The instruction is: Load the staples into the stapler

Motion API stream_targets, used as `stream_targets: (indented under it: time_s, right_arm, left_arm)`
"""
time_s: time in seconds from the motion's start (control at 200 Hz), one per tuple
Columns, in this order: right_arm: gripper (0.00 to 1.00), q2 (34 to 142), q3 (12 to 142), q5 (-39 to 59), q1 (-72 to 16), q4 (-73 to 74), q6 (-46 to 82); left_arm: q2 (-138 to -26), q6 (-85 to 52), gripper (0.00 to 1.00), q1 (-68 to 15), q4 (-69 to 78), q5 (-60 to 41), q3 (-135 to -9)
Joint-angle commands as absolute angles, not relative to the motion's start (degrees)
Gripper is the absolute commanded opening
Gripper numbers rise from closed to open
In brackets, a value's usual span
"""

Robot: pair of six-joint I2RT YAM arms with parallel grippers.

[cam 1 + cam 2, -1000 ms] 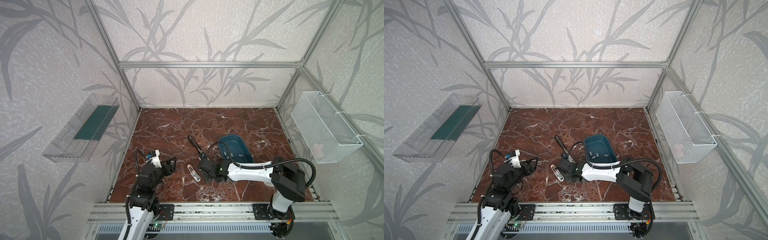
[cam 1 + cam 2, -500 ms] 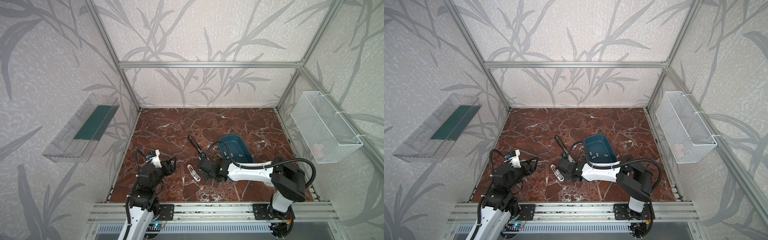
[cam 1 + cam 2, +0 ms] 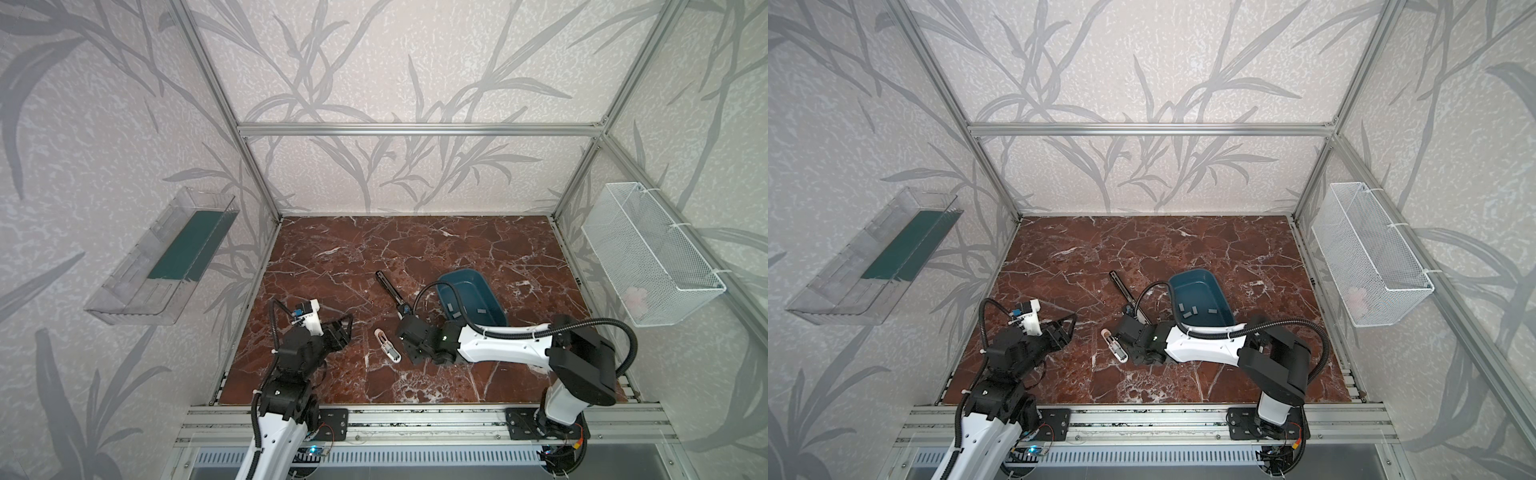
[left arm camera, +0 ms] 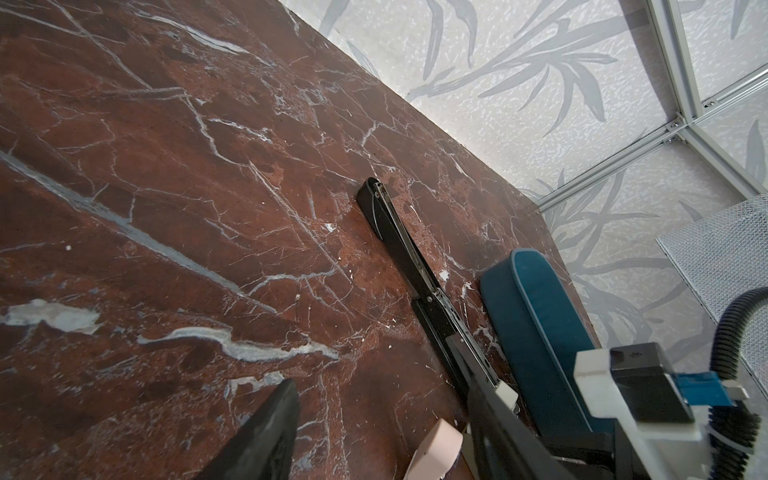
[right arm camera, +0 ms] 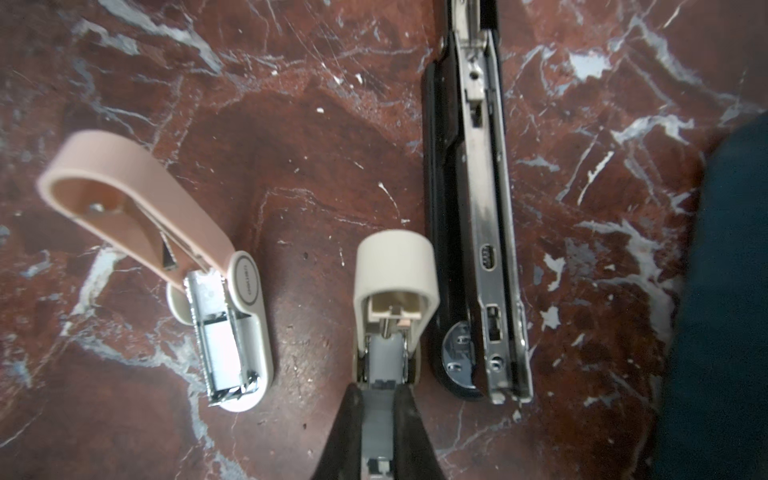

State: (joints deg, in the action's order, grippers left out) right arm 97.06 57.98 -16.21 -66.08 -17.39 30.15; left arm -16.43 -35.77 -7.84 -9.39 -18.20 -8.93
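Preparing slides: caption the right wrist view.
Right gripper shut on a staple strip at the cream stapler, between an opened pink stapler and a black stapler.

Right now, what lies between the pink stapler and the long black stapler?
In the right wrist view, a small cream stapler lies between the pink stapler and the black stapler, with the right gripper holding a staple strip at it.

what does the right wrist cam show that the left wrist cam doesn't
Only right wrist: the right gripper with fingers shut on a staple strip at the cream stapler, and the pink stapler's open metal magazine. Only left wrist: the open left gripper, the white mesh basket, the wall. Both: the black stapler, the blue bin, part of the pink stapler.
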Motion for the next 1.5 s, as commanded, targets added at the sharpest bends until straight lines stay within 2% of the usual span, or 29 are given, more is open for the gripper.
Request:
stream_targets:
  time_s: [0.0, 1.495]
  right_arm:
    - [0.10, 94.51, 56.63, -16.84, -66.49, -16.37, 29.32]
    - [0.10, 99.37, 58.08, -16.44, -65.93, -18.45, 28.92]
  left_arm:
    - [-15.99, -35.68, 0.66, -8.10, -8.36, -17.67, -8.57]
    - [-15.93, -35.60, 0.66, -8.40, -8.55, -17.34, -8.65]
